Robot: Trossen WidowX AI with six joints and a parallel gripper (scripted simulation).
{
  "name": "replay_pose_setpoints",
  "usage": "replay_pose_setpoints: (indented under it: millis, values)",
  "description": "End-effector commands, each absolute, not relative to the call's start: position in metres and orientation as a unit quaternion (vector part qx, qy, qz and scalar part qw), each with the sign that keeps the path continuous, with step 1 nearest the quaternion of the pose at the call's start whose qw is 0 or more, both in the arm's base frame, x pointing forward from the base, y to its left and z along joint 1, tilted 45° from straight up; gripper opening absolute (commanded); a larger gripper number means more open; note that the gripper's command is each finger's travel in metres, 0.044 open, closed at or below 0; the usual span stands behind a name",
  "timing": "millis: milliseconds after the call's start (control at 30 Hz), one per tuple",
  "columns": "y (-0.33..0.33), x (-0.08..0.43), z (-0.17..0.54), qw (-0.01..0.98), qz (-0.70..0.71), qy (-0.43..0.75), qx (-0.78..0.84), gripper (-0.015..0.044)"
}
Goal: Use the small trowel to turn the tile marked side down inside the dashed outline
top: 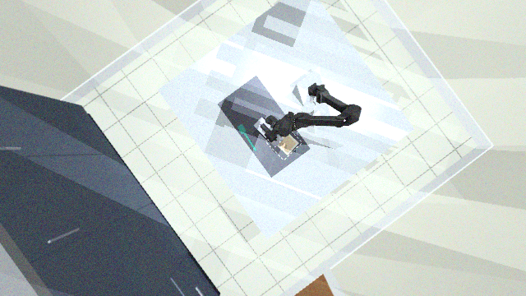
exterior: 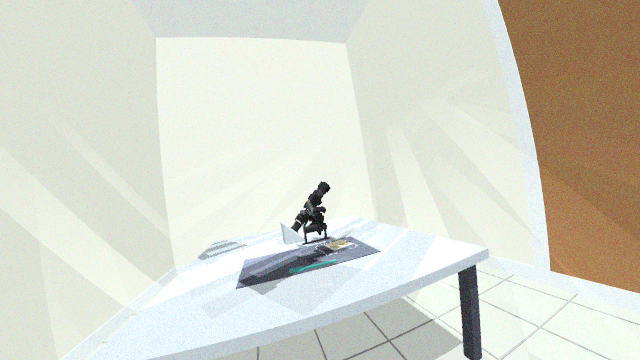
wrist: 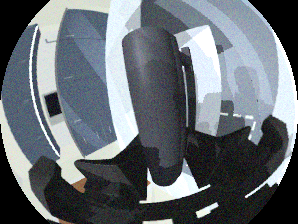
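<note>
The end effector [top: 269, 128] [exterior: 316, 239] [wrist: 158, 128] is clamped on the dark handle of the small trowel [top: 260, 123] [exterior: 316, 242] [wrist: 152, 100], out over the dark mat [top: 275, 164] [exterior: 260, 272]. From above, its own black bulk covers most of the trowel — only a pale piece peeks out beside the fingers. The wrist view shows the thick handle standing large across the middle, with a pale flat part behind it that I take to be the blade; where the two join is hard to make out. That view is round, so the outer parts of both fingers run into its black border.

The tan tile [top: 289, 143] [exterior: 340, 244] lies at the dashed outline [top: 283, 158] on the mat, near the end effector. From above, part of the outline is lost behind the arm [top: 320, 119] [exterior: 314, 205], so I can't say whether every edge of the tile sits inside. Which face is up I can't tell either; the patch is too small and blotchy with shadow. I can't pick out the tile in the wrist view.

A slim teal tool [top: 248, 139] [exterior: 315, 266] lies on the mat, apart from the tile. All this is on a pale worktop [top: 230, 164] [exterior: 175, 320], whose near left part runs out of the exterior view. Whether the trowel touches anything beneath it — too fine to see from here.
</note>
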State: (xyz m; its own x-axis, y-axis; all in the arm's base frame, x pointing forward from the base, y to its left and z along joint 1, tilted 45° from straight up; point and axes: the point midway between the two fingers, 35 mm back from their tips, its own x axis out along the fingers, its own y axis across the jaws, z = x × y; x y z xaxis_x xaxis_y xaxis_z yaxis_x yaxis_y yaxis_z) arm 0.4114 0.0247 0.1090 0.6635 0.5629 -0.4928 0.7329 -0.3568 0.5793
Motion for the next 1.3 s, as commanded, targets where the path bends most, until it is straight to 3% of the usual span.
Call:
replay_pose_setpoints:
  millis: [0, 667, 1267]
  values:
    - [0.040, 0.418, 0.127, 0.413, -0.106, 0.389, 0.817, 0.0000]
    - [0.125, 0.409, 0.181, 0.433, -0.100, 0.387, 0.808, 0.0000]
    - [0.197, 0.373, 0.240, 0.421, -0.085, 0.381, 0.819, 0.0000]
